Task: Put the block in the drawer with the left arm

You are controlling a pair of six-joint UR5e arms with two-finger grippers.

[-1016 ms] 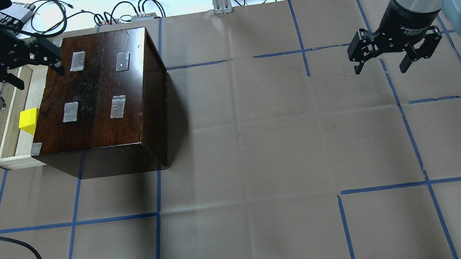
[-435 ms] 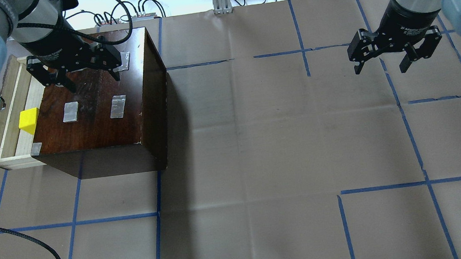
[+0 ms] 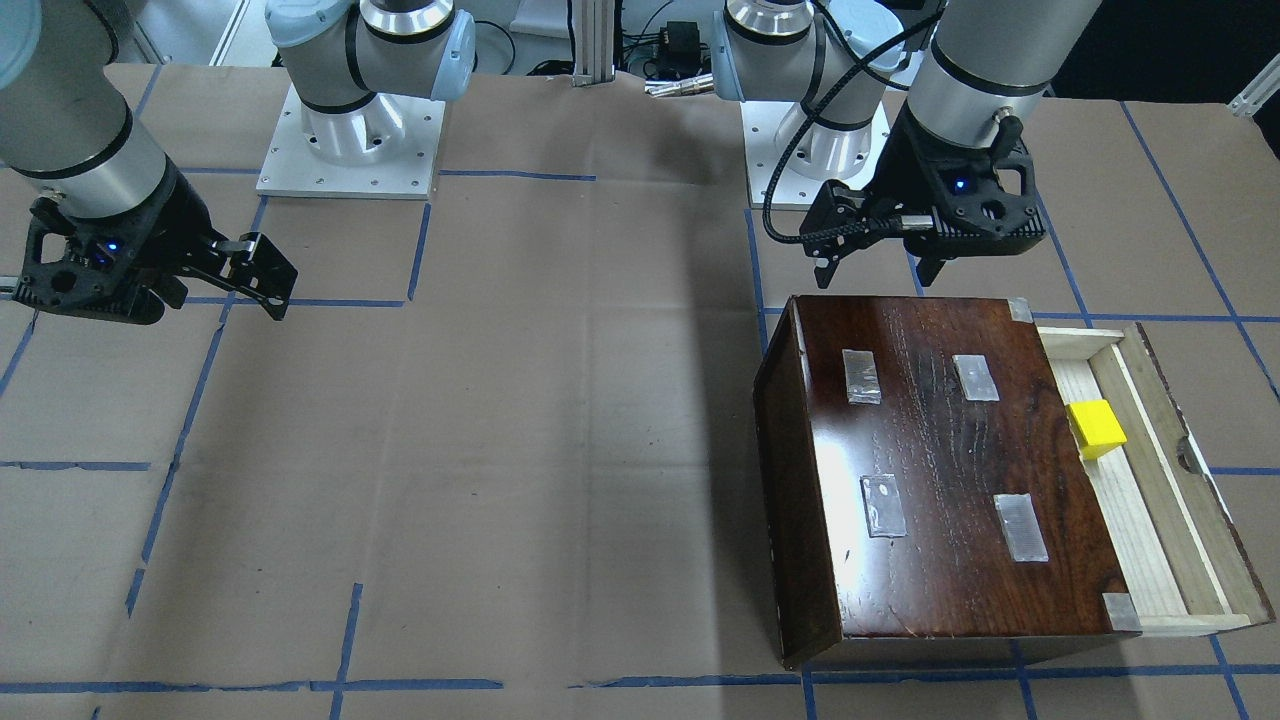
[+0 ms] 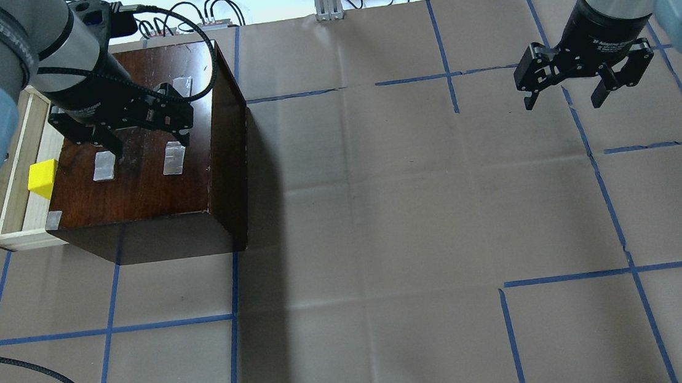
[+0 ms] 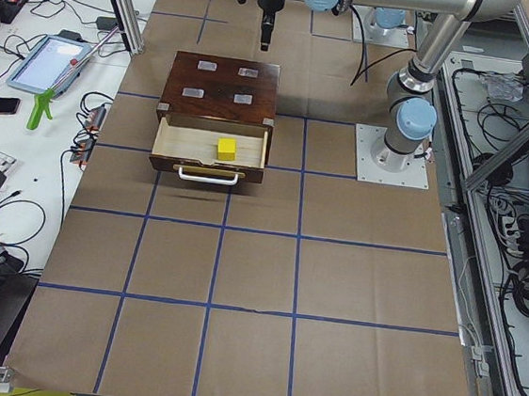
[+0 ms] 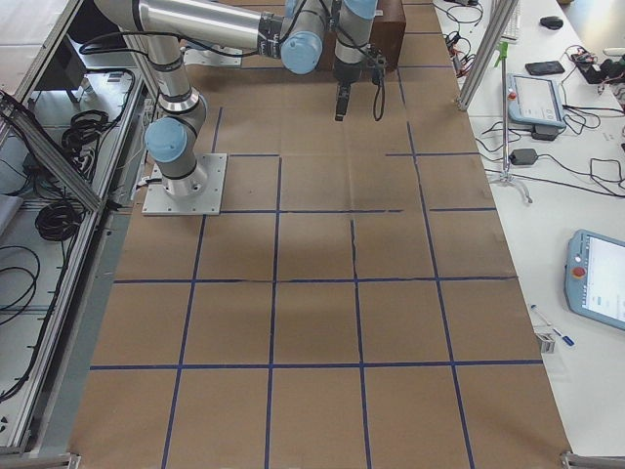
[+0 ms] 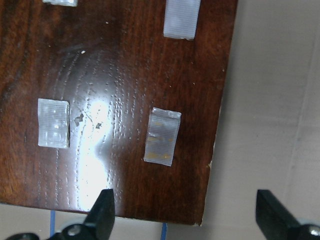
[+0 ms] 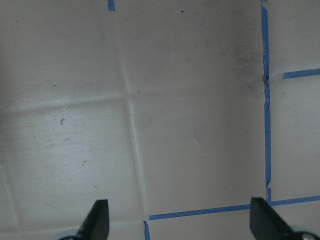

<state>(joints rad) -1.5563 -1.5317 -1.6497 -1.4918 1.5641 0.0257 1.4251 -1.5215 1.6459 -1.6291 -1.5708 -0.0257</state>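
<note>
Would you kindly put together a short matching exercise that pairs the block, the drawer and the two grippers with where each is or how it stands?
Things:
1. block
2. drawer
3. left gripper
4. right gripper

Places or states:
A. open, above the bare table
B. pulled out of the box
C. lying in the drawer
D. open, above the box's top

Pairs: 1-C, 2-B, 3-D, 4-A
</note>
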